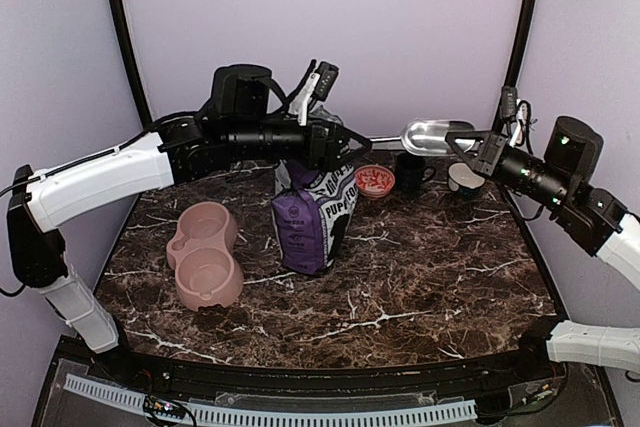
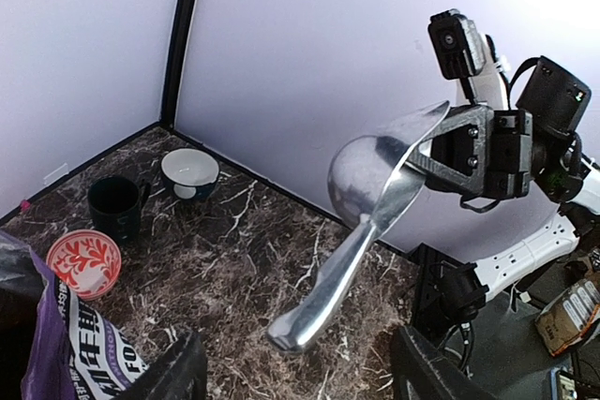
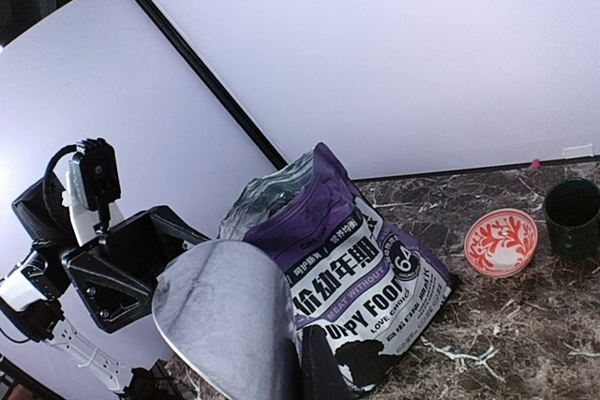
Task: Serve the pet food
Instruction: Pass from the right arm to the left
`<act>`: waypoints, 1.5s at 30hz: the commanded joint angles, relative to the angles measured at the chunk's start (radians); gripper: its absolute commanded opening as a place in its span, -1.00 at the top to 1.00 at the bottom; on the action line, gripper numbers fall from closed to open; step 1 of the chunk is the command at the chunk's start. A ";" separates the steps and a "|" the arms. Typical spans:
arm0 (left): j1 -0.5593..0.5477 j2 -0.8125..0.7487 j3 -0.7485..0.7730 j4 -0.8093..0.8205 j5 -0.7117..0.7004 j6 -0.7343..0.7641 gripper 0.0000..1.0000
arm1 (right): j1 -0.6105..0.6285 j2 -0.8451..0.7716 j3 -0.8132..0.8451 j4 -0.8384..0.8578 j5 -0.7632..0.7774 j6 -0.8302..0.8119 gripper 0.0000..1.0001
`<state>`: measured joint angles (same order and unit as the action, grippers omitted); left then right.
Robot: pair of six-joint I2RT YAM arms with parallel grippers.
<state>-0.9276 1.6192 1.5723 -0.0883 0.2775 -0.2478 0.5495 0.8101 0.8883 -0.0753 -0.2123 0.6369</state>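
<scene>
Over the marble table (image 1: 430,287), the scoop (image 1: 435,135) was clamped in the right gripper (image 1: 472,152) and would best be handed handle-first to the open left gripper (image 1: 345,147).

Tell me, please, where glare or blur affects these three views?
Top external: even light, sharp, with one bright highlight on the metal scoop. Left wrist: upper right corner washed out white, scoop in focus. Right wrist: the scoop fills the near foreground, soft and blurred, while the purple bag behind reads sharply.
</scene>
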 commanded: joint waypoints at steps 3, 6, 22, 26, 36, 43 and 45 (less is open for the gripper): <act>0.016 -0.041 -0.023 0.107 0.125 -0.047 -0.38 | -0.003 -0.003 -0.036 0.156 -0.044 0.048 1.00; 0.022 -0.034 -0.034 0.147 0.177 -0.070 -0.38 | -0.004 0.005 -0.044 0.185 -0.065 0.055 1.00; 0.030 0.022 -0.032 0.288 0.357 -0.133 -0.29 | -0.005 0.040 -0.060 0.294 -0.160 0.116 1.00; 0.033 0.036 -0.028 0.311 0.381 -0.144 -0.16 | -0.005 0.047 -0.063 0.319 -0.172 0.135 1.00; 0.036 0.054 -0.021 0.345 0.408 -0.164 0.13 | -0.003 0.077 -0.068 0.365 -0.208 0.167 1.00; 0.036 0.058 -0.021 0.350 0.413 -0.165 0.31 | -0.004 0.093 -0.066 0.370 -0.223 0.175 1.00; 0.036 0.059 -0.021 0.349 0.414 -0.163 0.35 | -0.003 0.093 -0.065 0.372 -0.223 0.176 1.00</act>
<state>-0.8986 1.6768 1.5482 0.2226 0.6712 -0.4129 0.5495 0.9039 0.8223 0.2249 -0.4191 0.8005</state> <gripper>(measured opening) 0.340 0.039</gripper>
